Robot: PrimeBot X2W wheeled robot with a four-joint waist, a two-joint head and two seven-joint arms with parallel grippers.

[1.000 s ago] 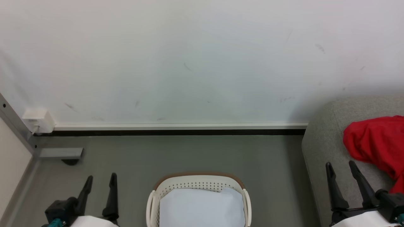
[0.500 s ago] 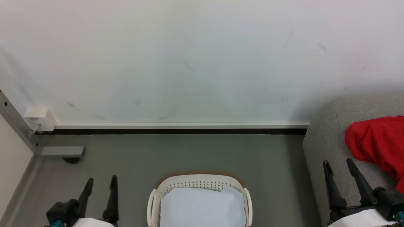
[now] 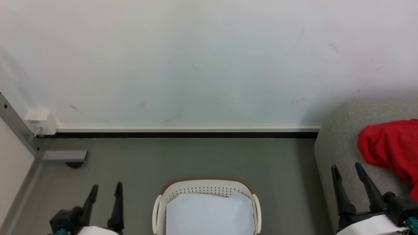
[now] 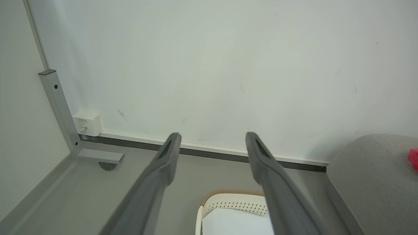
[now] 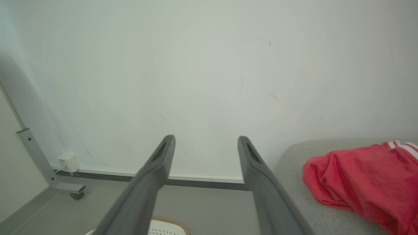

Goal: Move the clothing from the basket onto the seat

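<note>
Clothing [image 3: 390,150]: a red heap lying on the seat [image 3: 336,143], cut off by the right edge of the head view. White striped trim shows in the right wrist view; no lettering can be made out. Basket [image 3: 205,180]: on the grey floor [image 3: 196,160] between the two grippers, near half cut off by the bottom edge. A white sheet [image 3: 209,215] covers its visible inside; anything beneath is hidden. Left gripper [image 3: 107,185] and right gripper [image 3: 345,165]: fingers spread apart, nothing between them, the right one over the seat's front corner.
</note>
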